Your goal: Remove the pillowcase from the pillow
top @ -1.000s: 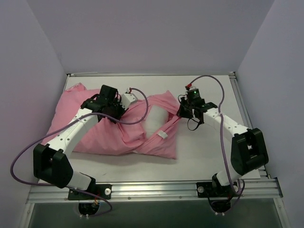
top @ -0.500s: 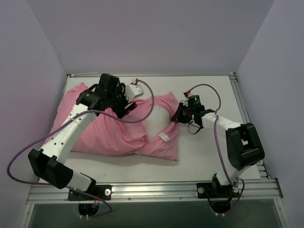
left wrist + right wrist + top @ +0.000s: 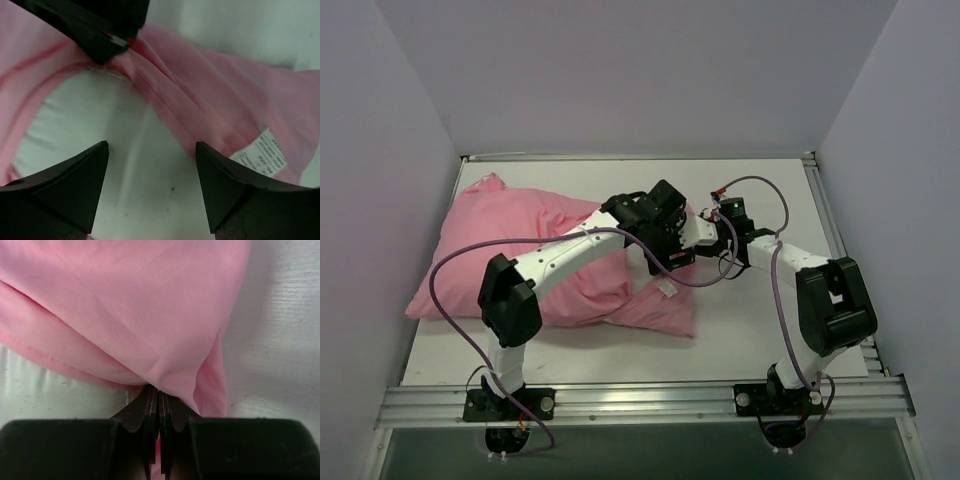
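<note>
The pink pillowcase (image 3: 510, 240) lies across the left and middle of the table, its open end to the right. In the left wrist view the white pillow (image 3: 90, 115) shows inside that opening. My left gripper (image 3: 151, 146) is open, low over the bare pillow, with nothing between its fingers. In the top view the left gripper (image 3: 670, 262) covers the opening. My right gripper (image 3: 159, 392) is shut on the pillowcase's (image 3: 125, 305) hem at the opening's far side; it shows as a black shape (image 3: 100, 30) pinching pink cloth.
A white care label (image 3: 264, 152) is sewn to the pillowcase near the left gripper's right finger, also visible from above (image 3: 666, 289). The left arm (image 3: 570, 250) stretches over the pillowcase. Purple walls enclose the white table (image 3: 760, 320) on three sides.
My left gripper has opened, let go of the pillowcase's left part, and swung right to the opening. The cloth on the left has settled flat. The right gripper has kept its grip.
</note>
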Motion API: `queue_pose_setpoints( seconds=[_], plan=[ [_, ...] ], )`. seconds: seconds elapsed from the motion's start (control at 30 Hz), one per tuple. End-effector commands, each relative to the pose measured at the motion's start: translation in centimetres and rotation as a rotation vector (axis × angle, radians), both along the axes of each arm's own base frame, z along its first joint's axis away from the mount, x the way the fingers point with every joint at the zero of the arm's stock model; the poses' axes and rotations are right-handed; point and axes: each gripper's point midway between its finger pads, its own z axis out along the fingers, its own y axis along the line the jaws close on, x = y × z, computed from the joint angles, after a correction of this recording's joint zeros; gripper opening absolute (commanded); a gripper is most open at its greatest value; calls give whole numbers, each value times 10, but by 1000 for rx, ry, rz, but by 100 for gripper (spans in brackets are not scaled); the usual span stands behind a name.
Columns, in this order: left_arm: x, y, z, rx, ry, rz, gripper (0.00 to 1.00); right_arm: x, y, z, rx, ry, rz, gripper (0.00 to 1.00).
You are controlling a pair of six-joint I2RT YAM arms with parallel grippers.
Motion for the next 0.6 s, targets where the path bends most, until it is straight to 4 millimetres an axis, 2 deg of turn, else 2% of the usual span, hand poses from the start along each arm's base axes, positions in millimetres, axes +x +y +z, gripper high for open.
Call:
queue_pose_setpoints(
  seconds=[0.0,0.03,0.17,0.3,0.47,0.57],
  plan=[
    [13,11,-12,47,-20,73,80,12,5,39,50,-78,-1,0],
    [16,13,-25,73,-21,84,81,12,5,41,52,-82,-2,0],
    [32,24,-42,145,-74,143,82,15,5,55,63,-112,-9,0],
    [48,26,-38,155,-133,196,82,19,6,66,60,-132,-5,0],
    [58,33,-50,210,-162,221,84,17,5,74,63,-148,0,0],
    [65,36,-47,212,-172,246,84,14,3,76,54,-151,0,0]
  ],
)
